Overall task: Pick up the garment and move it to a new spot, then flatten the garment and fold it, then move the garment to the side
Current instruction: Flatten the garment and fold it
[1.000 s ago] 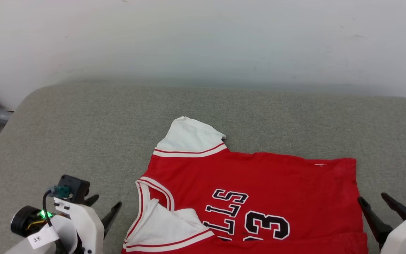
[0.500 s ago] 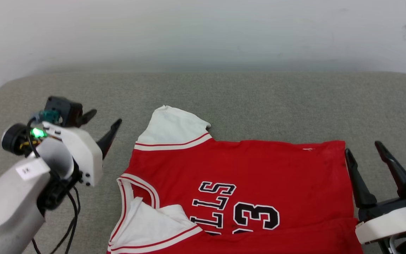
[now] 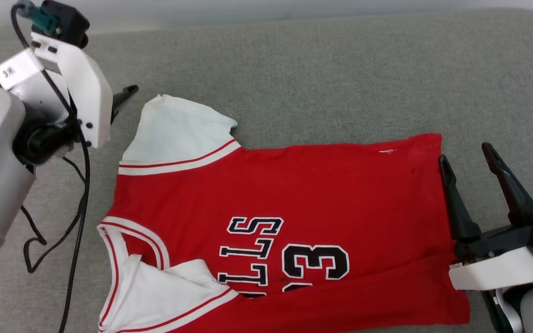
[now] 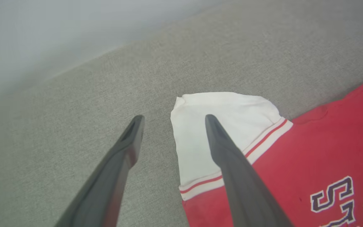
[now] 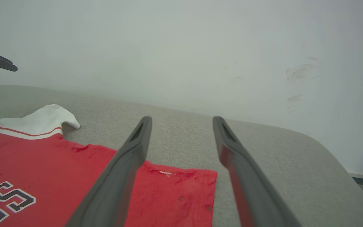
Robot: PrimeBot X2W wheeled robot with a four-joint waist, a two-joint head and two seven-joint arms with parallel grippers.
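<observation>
While the garment point(image 3: 294, 194) lies flat, the left gripper point(image 4: 173, 117) and right gripper point(image 5: 182, 119) hover, fingers spread wide, holding nothing.

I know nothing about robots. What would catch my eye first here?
A bright red garment with black letters and a number lies spread across a grey cushion, its far white sleeve sticking out. Two pairs of long dark jaws stand open at its ends: the left jaws by that sleeve, the right jaws by the hem.
</observation>
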